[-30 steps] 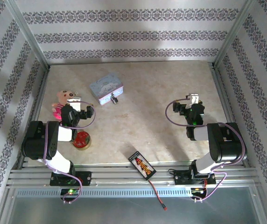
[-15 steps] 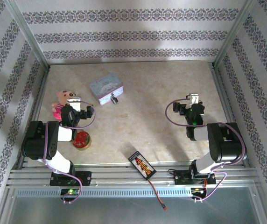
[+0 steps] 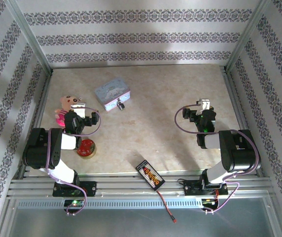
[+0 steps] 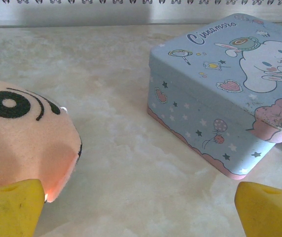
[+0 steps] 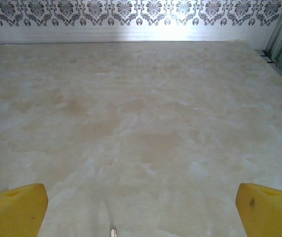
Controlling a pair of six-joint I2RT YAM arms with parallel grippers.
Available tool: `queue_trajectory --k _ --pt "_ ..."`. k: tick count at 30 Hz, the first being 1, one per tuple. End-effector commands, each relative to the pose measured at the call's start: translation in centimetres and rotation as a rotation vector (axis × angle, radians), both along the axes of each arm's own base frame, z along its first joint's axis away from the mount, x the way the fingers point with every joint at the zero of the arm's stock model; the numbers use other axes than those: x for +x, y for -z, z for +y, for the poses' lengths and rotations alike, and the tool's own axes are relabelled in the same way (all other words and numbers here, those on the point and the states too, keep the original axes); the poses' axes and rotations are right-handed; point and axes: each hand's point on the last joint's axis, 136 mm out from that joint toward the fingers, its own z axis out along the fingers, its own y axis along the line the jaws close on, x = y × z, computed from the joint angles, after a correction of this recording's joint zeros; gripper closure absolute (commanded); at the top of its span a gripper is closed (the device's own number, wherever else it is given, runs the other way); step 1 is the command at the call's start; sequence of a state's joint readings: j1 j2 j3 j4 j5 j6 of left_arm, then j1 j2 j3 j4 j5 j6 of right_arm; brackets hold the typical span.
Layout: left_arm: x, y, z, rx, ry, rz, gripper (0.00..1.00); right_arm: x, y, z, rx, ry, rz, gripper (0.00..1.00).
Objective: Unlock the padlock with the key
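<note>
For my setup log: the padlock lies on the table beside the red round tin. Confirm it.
Not right. The padlock hangs on the front of the pale blue tin, not the red round tin, which sits apart, nearer the left arm's base. The top external view shows this.

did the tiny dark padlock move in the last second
No. The tiny dark padlock with its silver shackle hangs where it was, on the front of the pale blue rectangular tin.
</note>
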State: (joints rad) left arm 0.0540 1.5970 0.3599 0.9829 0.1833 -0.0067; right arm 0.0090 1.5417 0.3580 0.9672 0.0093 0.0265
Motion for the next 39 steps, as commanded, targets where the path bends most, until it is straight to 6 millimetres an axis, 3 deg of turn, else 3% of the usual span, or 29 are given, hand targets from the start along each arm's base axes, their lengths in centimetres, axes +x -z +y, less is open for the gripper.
queue_trajectory --k 1,14,26,29,35,39 --pt "0.4 -0.6 -0.2 -0.002 0.017 -0.014 0.01 0.4 -0.8 0.2 0.007 -0.008 -0.02 0.02" --pt "0.4 -0.6 -0.3 0.0 0.02 -0.013 0.01 0.6 -1.2 -0.4 0.008 0.028 -0.002 0.02" --pt "0.4 -0.6 0.2 -0.003 -0.013 -0.015 0.01 -0.4 -4.2 -1.8 0.043 0.133 0.079 0.02" --pt "0.1 -1.6 1.0 -0.002 -0.061 -0.033 0.01 -0.8 -4.3 -1.8 0.077 0.15 0.144 0.02" --pt "-1.1 -4.8 2.9 -0.011 -0.181 -0.035 0.01 -2.5 -3.8 -1.9 0.189 0.225 0.315 0.16" --pt "-2.7 -6.4 4.5 -0.111 -0.321 -0.054 0.01 -3.8 -2.8 -1.5 0.268 0.265 0.429 0.28"
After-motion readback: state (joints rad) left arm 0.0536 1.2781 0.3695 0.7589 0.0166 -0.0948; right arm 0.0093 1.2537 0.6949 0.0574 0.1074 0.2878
